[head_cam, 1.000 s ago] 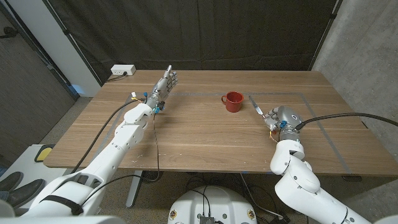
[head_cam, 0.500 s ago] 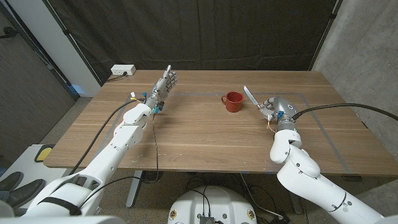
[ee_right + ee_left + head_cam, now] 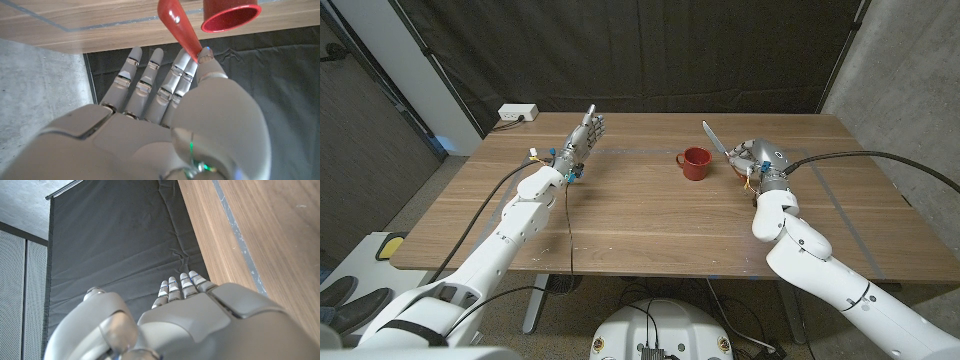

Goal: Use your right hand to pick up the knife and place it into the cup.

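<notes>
Bare table (image 3: 650,215) is seen around the red cup (image 3: 696,162); the knife (image 3: 713,137), red-handled, is pinched by the right hand (image 3: 752,157) right of centre; the left hand (image 3: 586,133), upper left, is kept open.

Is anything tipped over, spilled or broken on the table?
Nothing stands out. The red cup stands upright on the wooden table, with nothing spilled around it. The right robot hand pinches the knife in the air beside the cup, blade slanting up. The left robot hand holds nothing.

Wooden table (image 3: 640,215) with grey tape lines, white power strip (image 3: 518,113) at far-left corner, black curtain (image 3: 650,50) behind
</notes>
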